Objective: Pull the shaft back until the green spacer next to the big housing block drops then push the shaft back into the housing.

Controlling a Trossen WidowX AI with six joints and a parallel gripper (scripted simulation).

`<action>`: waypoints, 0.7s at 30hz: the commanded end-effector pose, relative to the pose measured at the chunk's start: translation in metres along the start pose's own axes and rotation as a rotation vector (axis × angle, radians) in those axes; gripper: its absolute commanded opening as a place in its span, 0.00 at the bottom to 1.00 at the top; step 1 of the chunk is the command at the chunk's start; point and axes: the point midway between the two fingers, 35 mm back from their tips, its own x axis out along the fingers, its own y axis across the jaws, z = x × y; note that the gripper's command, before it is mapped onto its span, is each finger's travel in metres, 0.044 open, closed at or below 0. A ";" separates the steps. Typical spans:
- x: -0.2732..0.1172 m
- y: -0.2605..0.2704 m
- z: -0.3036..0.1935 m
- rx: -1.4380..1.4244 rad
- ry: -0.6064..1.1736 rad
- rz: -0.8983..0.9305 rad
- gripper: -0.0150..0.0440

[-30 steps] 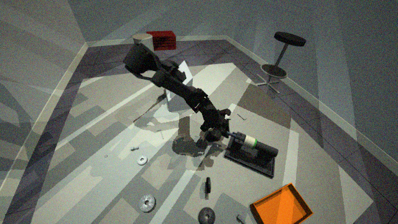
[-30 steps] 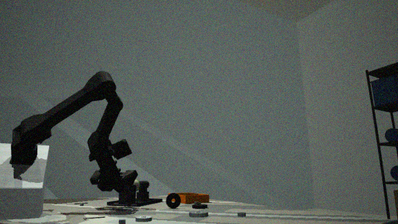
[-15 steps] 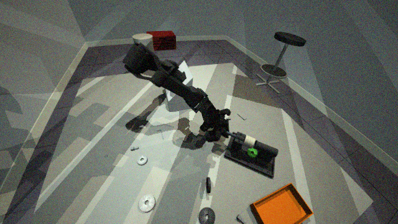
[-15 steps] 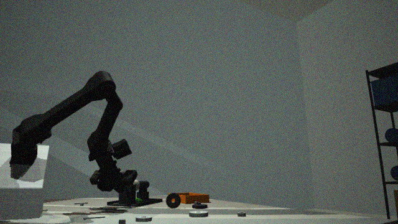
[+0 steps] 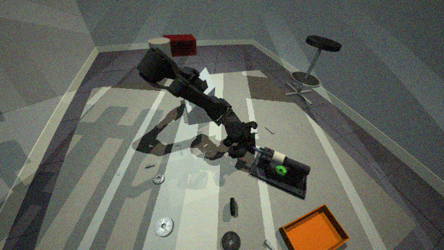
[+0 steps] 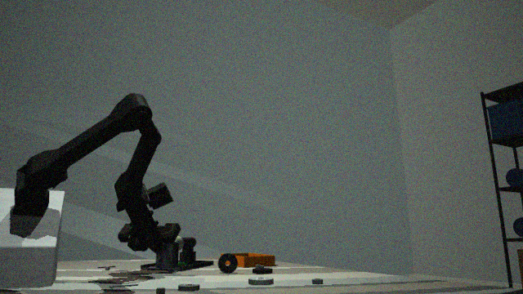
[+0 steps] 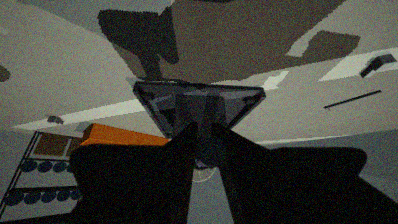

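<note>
The green spacer [image 5: 281, 170] is off the shaft, low in the black tray-like base [image 5: 277, 187] [image 7: 200, 86], below the shaft line; only a trace shows in the exterior view. A cream spacer section [image 5: 278, 157] stays in line on the shaft, beside the big dark housing block [image 5: 297, 166]. Whether there is a gap between them is too dark to tell. My gripper [image 5: 254, 147] [image 7: 204, 127] is shut on the shaft's near end [image 5: 257, 149], at the arm-side end of the base. In the exterior view the fingertips are hard to make out.
An orange open box [image 5: 313, 230] [image 6: 259, 260] [image 7: 122, 136] stands to the right of the base. A dark upright wheel [image 5: 232, 207] [image 6: 227, 263], a dark disc [image 5: 226, 240], a silvery disc [image 5: 159, 226] and a small ring [image 5: 156, 180] are on the table. A thin rod [image 5: 270, 130] [image 7: 352, 99] lies behind the base.
</note>
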 end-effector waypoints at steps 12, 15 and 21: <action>0.001 0.000 -0.001 -0.003 -0.003 0.001 0.25; 0.002 0.000 -0.002 -0.003 -0.003 0.001 0.25; 0.003 0.000 -0.003 -0.003 -0.002 0.001 0.25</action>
